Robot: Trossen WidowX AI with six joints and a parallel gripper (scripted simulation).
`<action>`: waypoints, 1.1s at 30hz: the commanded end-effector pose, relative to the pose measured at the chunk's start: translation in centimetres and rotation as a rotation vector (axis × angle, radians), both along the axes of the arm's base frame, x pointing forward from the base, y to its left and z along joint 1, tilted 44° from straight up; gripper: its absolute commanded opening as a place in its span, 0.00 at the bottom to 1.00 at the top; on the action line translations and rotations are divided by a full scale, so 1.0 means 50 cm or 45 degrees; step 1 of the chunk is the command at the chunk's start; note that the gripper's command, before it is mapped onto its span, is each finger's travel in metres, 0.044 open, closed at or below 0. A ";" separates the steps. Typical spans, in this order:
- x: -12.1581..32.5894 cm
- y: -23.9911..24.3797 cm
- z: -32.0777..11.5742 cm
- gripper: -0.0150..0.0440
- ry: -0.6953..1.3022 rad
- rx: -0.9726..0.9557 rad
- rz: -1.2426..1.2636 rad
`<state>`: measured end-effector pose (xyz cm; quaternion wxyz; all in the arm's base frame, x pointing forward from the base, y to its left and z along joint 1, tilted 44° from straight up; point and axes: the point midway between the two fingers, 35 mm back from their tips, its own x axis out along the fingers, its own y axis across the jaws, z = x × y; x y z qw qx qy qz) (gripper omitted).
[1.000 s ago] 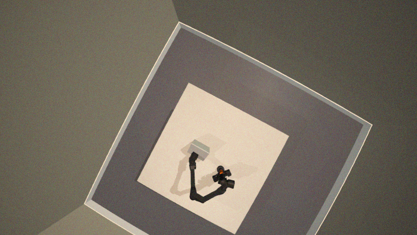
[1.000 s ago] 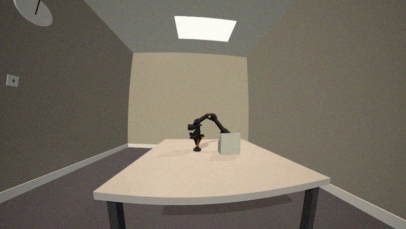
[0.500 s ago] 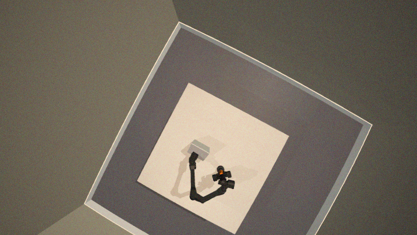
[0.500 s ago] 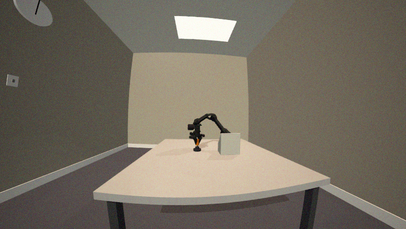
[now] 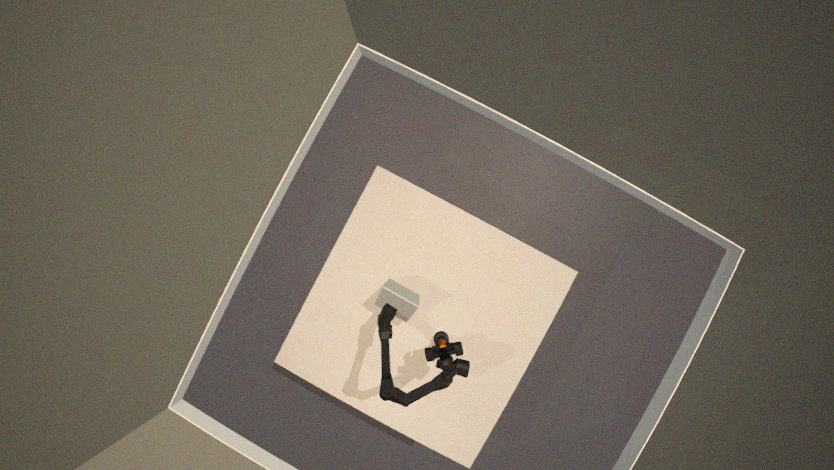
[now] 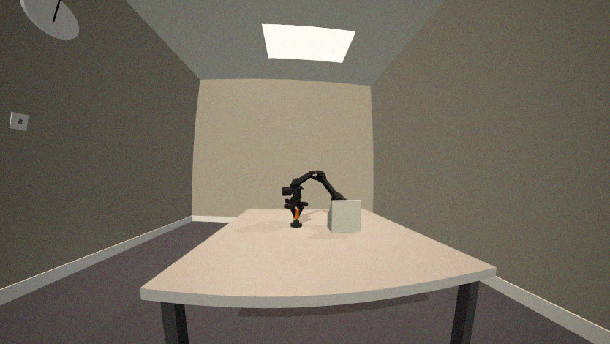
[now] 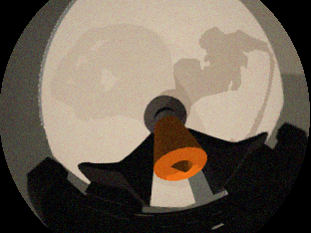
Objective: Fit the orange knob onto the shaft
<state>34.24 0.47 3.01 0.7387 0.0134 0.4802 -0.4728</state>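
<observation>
The orange knob (image 5: 442,343) (image 6: 297,213) (image 7: 171,139) is a long piece standing roughly upright, with its open upper end and odd-shaped hole facing the wrist camera. My gripper (image 6: 296,217) (image 7: 169,132) is shut on it, one black finger on each side. The dark round pedestal (image 5: 440,336) (image 6: 295,225) (image 7: 152,115) stands on the table directly below the knob. The knob's lower end is at or just above the pedestal's raised middle; I cannot tell whether they touch. The shaft is mostly hidden by the knob, and its flat side cannot be made out.
A pale grey box (image 5: 401,291) (image 6: 345,216) stands by the arm's base, to the right of the pedestal in the exterior view. The pale table (image 5: 466,233) (image 6: 298,264) carries the arm, box and pedestal. Arm shadows fall around the pedestal.
</observation>
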 end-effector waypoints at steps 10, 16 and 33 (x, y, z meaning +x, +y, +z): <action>0.001 0.001 0.010 0.25 -0.010 0.000 -0.006; 0.003 0.001 0.012 0.25 -0.118 0.015 -0.120; 0.002 0.001 0.003 0.25 -0.192 0.025 -0.198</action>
